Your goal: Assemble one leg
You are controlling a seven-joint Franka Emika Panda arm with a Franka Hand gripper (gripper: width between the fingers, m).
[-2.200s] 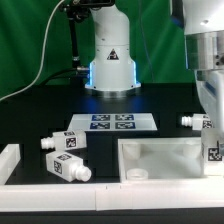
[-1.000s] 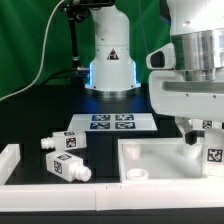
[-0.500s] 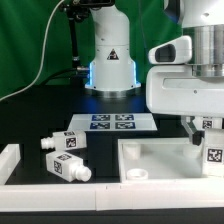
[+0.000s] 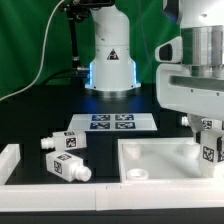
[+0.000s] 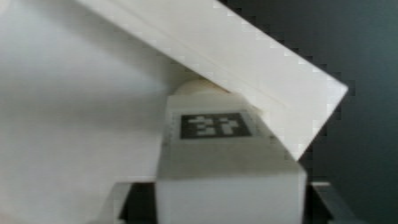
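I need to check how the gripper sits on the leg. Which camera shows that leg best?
The wrist view: the leg fills the picture, tag facing the camera, between the gripper's fingers. In the exterior view the gripper hides part of that leg; much of it, tag included, shows by the tabletop.

1. Table [image 4: 40, 115]: flat black surface carrying all loose parts; seen whole only in the exterior view.
2. Marker board [image 4: 112, 123]: thin white board with several square tags, lying flat near the table's middle, in front of the arm's base [image 4: 110, 70].
3. Tabletop [image 4: 160, 160]: large white tray-like part with a corner hole, resting on the table toward the exterior view's right.
4. Two legs [image 4: 63, 143] and [image 4: 68, 168]: white tagged blocks lying on their sides, close together, toward the exterior view's left.
5. White part [image 4: 8, 160]: at the exterior view's left edge, cut off by the frame.
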